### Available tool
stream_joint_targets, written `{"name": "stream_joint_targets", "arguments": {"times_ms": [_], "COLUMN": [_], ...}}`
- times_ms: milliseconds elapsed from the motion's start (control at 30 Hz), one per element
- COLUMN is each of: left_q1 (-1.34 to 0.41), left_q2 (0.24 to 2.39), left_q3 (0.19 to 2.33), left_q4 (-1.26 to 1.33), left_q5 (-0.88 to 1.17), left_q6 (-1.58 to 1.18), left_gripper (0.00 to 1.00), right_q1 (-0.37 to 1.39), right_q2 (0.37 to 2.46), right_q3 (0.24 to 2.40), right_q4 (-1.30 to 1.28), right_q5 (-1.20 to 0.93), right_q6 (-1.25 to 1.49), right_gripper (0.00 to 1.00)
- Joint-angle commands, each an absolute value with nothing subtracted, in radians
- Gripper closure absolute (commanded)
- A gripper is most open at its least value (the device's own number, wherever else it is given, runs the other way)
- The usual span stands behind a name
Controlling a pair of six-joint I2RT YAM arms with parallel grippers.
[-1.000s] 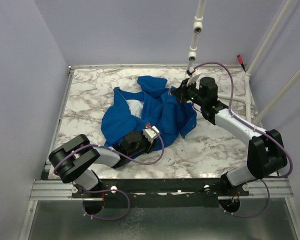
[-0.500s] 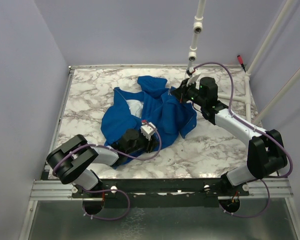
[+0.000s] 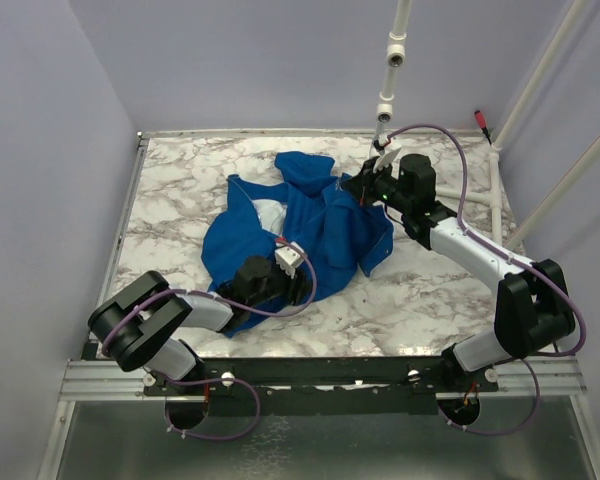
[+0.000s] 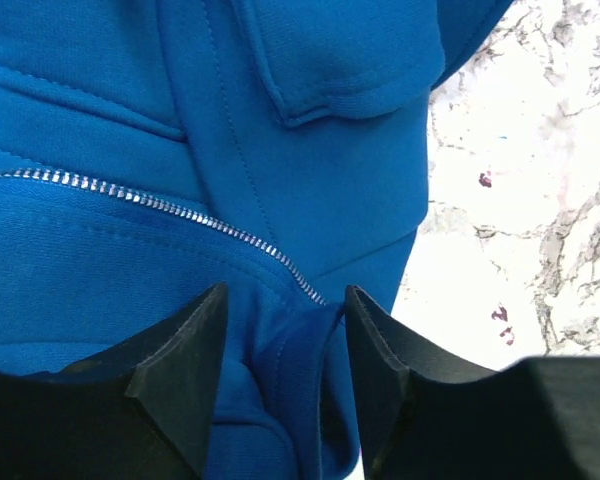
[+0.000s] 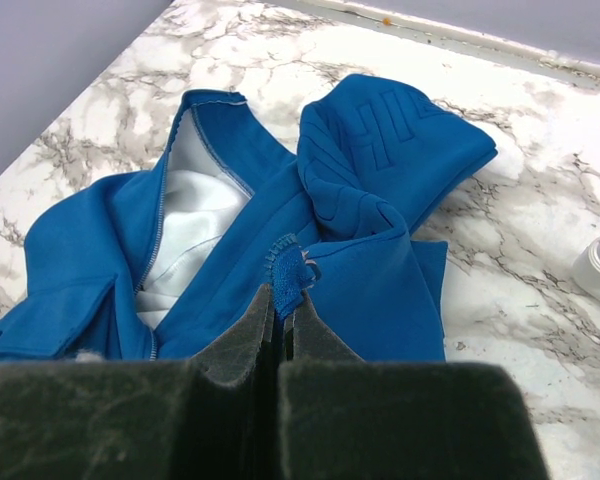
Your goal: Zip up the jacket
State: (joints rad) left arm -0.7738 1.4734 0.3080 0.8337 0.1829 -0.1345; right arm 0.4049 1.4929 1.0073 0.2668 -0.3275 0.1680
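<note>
The royal-blue jacket (image 3: 310, 215) lies crumpled mid-table, its pale lining (image 5: 185, 225) showing through the open front. My right gripper (image 5: 281, 300) is shut on the blue zipper tape end at the jacket's far right edge, by the hood (image 5: 390, 130); in the top view it (image 3: 365, 185) sits at that edge. My left gripper (image 4: 285, 345) is open, its fingers astride a fold of the jacket's lower hem just below the end of the silver zipper teeth (image 4: 160, 205); in the top view it (image 3: 295, 278) rests on the near hem.
The marble table (image 3: 170, 190) has raised rails at its left and back edges. A white pipe (image 3: 390, 60) hangs down at the back near my right gripper, and white tubes (image 3: 540, 80) lean at the right wall.
My left gripper has slid a little further up and left over the jacket's near hem. The right arm has not moved.
</note>
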Motion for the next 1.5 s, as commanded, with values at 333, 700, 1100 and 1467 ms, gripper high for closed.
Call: {"name": "stream_joint_targets", "arguments": {"times_ms": [333, 700, 1100, 1467], "left_q1": [-0.750, -0.748, -0.882, -0.815], "left_q2": [1.429, 1.428, 1.447, 1.307], "left_q3": [0.306, 0.291, 0.284, 0.350], "left_q4": [0.868, 0.819, 0.768, 0.788], "left_q5": [0.277, 0.169, 0.007, 0.100], "left_q6": [-0.210, -0.104, 0.076, -0.072], "left_gripper": [0.17, 0.34, 0.36, 0.28], "right_q1": [0.409, 0.409, 0.408, 0.409], "right_q2": [1.457, 1.451, 1.431, 1.434], "right_q3": [1.019, 1.003, 0.993, 0.981], "right_q4": [0.283, 0.293, 0.289, 0.301], "right_q5": [-0.351, -0.358, -0.348, -0.360], "right_q6": [0.184, 0.188, 0.177, 0.187], "right_gripper": [0.99, 0.99, 0.99, 0.99]}}
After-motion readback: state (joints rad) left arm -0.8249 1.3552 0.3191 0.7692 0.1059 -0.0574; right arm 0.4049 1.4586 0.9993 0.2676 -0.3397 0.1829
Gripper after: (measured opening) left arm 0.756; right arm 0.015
